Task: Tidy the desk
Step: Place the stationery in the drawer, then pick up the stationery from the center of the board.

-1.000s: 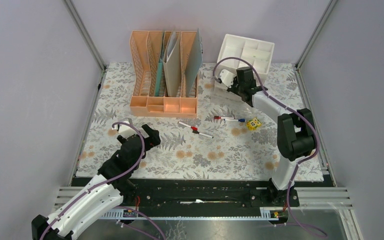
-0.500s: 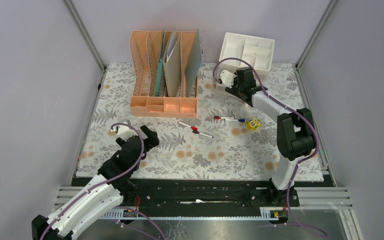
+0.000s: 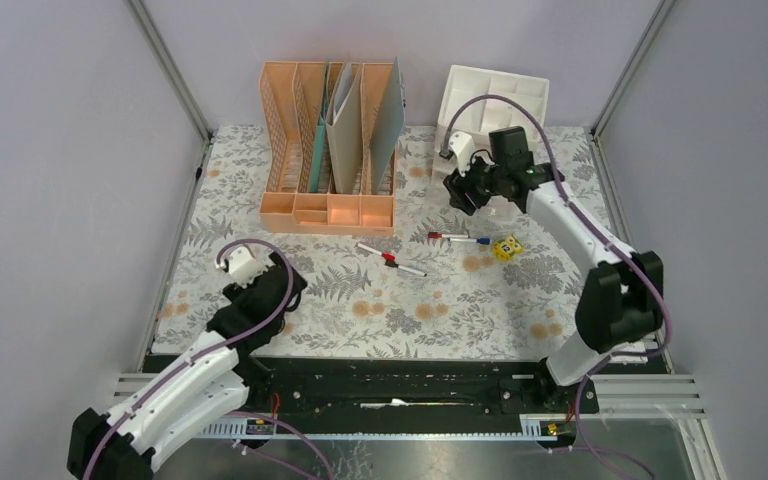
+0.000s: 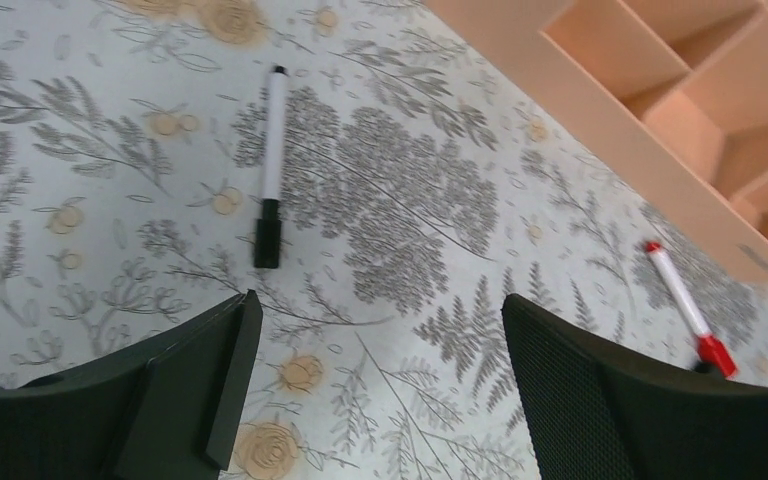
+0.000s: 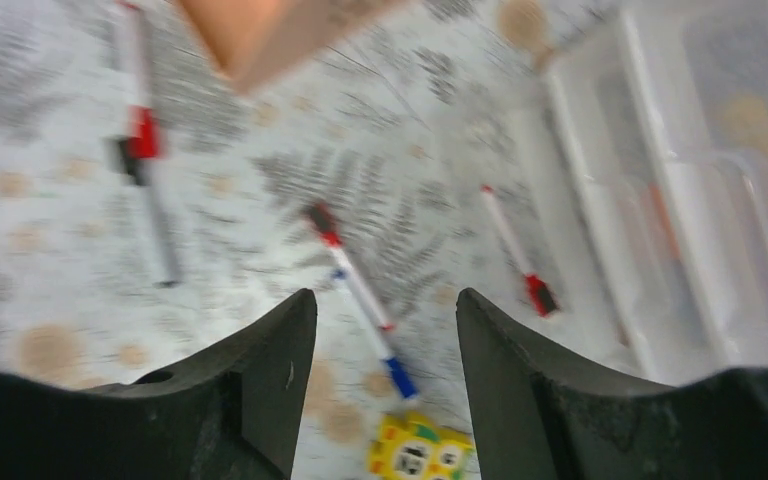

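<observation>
The bench [image 3: 440,310], covered in pale fern-and-flower cloth, lies flat between grey walls [image 3: 60,150]. A peach file rack [image 3: 328,210] holding folders [image 3: 345,120] stands at its far edge, left of centre. A white compartment tray [image 3: 495,95] sits at the far right corner. Near mid-bench lie a red-capped marker [image 3: 390,258], two pens side by side, one red-capped and one blue-capped, and, just beside the blue cap, a yellow block [image 3: 506,248].

The left pincer [image 4: 375,335] hovers low by the left edge, toward the near corner. Its jaws are wide apart over bare cloth, and a black-capped marker [image 4: 271,165] lies ahead of it. The right pincer [image 5: 385,320] hangs over the cloth in front of the tray, jaws apart with nothing held between them. In its blurred view a red-capped pen [image 5: 515,245] lies just beside the tray.
</observation>
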Robot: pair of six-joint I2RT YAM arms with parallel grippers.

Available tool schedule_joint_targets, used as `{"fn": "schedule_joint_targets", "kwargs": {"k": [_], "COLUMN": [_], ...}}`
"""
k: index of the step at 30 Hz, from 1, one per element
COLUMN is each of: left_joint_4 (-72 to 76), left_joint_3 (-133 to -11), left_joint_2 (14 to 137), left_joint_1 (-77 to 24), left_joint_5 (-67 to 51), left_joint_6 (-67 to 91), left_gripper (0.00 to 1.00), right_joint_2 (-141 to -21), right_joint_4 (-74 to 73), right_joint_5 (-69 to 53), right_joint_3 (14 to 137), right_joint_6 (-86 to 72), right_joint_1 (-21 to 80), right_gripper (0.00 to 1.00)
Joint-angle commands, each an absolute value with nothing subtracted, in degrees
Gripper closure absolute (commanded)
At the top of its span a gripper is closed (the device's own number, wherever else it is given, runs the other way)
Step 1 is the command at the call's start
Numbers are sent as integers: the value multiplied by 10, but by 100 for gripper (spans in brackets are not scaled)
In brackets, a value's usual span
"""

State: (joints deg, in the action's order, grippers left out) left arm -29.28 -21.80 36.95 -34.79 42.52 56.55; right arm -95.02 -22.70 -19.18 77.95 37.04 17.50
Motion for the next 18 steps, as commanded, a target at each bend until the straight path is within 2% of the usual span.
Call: {"fn": "schedule_joint_targets", "kwargs": {"k": [1,4,8,13,15,18], "left_joint_4": [-321,-325,-248,-170,-144,-137], "left_joint_3": [-271,-285,-278,-282,-285,-298], "left_joint_2": [433,500,561,637,669,712], "left_joint_1": [-309,-254,-160,-82,-64,-52], "left_joint_5": [462,444,345,267,242,227], "left_joint_6": [606,608,558,522,512,509], "left_gripper": [8,10,16,31,40,44], "right_joint_2": [-875,-837,-787,-784,-785,-785], "right_joint_4": [-291,-288,-232,-226,-226,-222], "right_joint_5": [-422,-479,-494,-518,-528,-539], "right_joint_3": [775,734,669,655,653,648], "right_joint_6": [252,240,243,247,247,246], "right_joint_1": [175,174,174,167,166,166], "right_gripper": [39,38,28,28,27,27]}}
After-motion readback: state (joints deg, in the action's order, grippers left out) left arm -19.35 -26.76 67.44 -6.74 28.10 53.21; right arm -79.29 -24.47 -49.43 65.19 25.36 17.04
